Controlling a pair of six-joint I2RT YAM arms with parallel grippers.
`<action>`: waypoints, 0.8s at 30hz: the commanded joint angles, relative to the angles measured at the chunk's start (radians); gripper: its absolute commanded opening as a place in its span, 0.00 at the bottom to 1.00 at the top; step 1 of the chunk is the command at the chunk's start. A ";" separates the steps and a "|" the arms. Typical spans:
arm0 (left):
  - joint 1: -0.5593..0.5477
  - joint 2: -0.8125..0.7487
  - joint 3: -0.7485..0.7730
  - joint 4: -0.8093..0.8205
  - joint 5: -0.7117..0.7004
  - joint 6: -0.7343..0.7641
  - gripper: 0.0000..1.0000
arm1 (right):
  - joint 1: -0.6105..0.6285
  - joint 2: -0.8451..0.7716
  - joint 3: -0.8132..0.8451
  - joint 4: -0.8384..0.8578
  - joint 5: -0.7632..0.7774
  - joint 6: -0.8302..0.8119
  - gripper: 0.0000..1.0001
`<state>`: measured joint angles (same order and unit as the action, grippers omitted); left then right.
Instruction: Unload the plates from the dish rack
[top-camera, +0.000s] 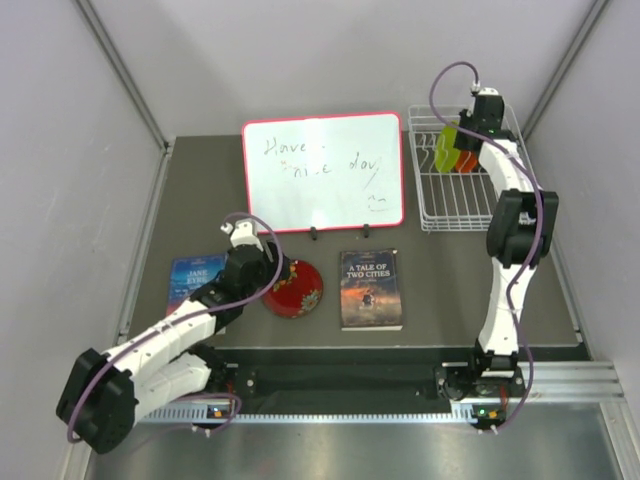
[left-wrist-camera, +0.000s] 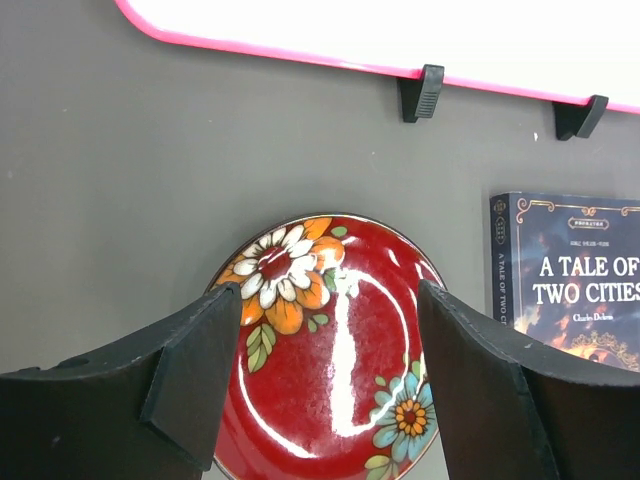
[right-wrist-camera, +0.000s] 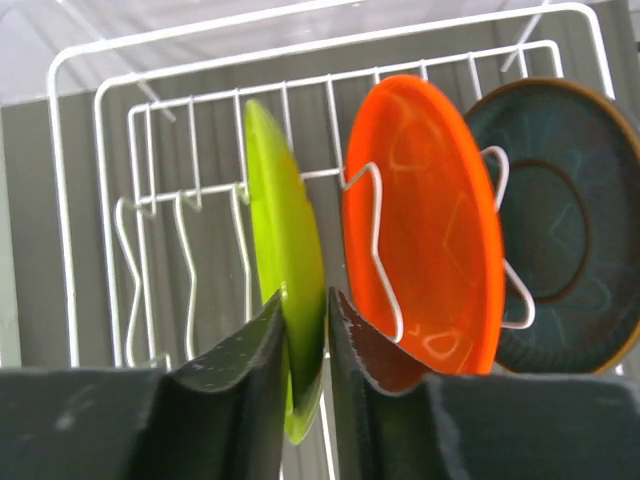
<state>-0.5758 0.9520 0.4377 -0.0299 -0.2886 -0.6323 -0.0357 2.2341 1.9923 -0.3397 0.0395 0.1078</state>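
**Fingers: right gripper (right-wrist-camera: 305, 310) pinching the lime green plate (right-wrist-camera: 285, 230), left gripper (left-wrist-camera: 330, 300) spread wide**

Right wrist view: both black pads press on the lime green plate's near rim, one on each face, with no gap I can see. That plate stands on edge in the dish rack (top-camera: 440, 200), between the upright slot wires. The orange plate (right-wrist-camera: 420, 220) stands on edge in the next slot, close beside it but not touching. The teal plate (right-wrist-camera: 560, 220) with its brown rim is one slot further on and leans a bit more face-on to the camera. From the top camera, the rack sits at the table's (top-camera: 200, 200) far right corner, just right of the whiteboard (top-camera: 322, 170), with the right arm reaching out over it.

Left side: the fingers (left-wrist-camera: 200, 370) are apart, one over each side of the red flowered plate (left-wrist-camera: 330, 360). That plate lies flat on the table, face up, out of the rack. I can't tell whether the pads touch it. It sits in front of the whiteboard, between the Jane Eyre book (top-camera: 195, 275) and the A Tale of Two Cities book (top-camera: 370, 290), apart from the latter.
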 joint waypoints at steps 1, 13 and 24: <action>-0.001 0.037 0.036 0.096 0.020 0.036 0.75 | -0.001 -0.004 0.060 -0.001 0.014 -0.030 0.15; -0.001 0.229 0.157 0.150 0.062 0.111 0.76 | 0.134 -0.198 -0.110 0.224 0.446 -0.218 0.00; 0.001 0.307 0.230 0.162 0.152 0.167 0.99 | 0.186 -0.428 -0.283 0.300 0.645 -0.255 0.00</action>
<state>-0.5758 1.2613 0.6231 0.0757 -0.2008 -0.5060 0.1444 1.9606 1.7374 -0.0948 0.5884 -0.1650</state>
